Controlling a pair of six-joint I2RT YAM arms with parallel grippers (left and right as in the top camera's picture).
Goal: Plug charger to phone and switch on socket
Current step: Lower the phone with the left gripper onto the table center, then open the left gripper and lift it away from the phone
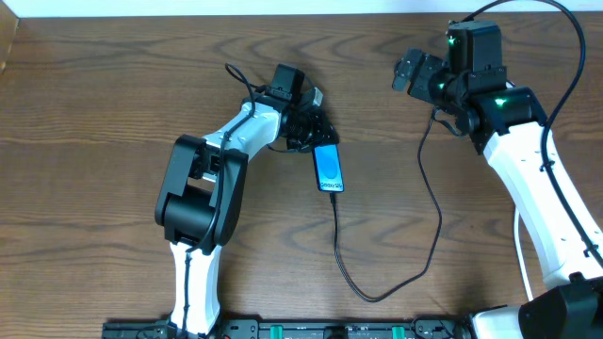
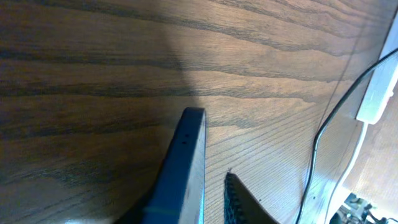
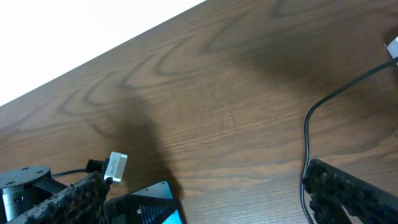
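The phone (image 1: pixel 328 169) is tilted at mid table with its blue screen up. It shows edge-on in the left wrist view (image 2: pixel 186 165) and at the bottom of the right wrist view (image 3: pixel 163 204). The charger's black cable (image 1: pixel 340 245) runs from the phone's near end, loops down and climbs toward the right arm. My left gripper (image 1: pixel 313 130) is at the phone's far end, with a gap between one finger (image 2: pixel 239 202) and the phone's edge. The socket (image 2: pixel 380 84) shows only at the right edge of both wrist views. My right gripper (image 1: pixel 412 72) is wide open and empty, high at the back right.
The cable also shows in the left wrist view (image 2: pixel 323 124) and the right wrist view (image 3: pixel 308 127). A white cord (image 1: pixel 517 240) runs beside the right arm. The table's far edge (image 3: pixel 93 59) meets a white wall.
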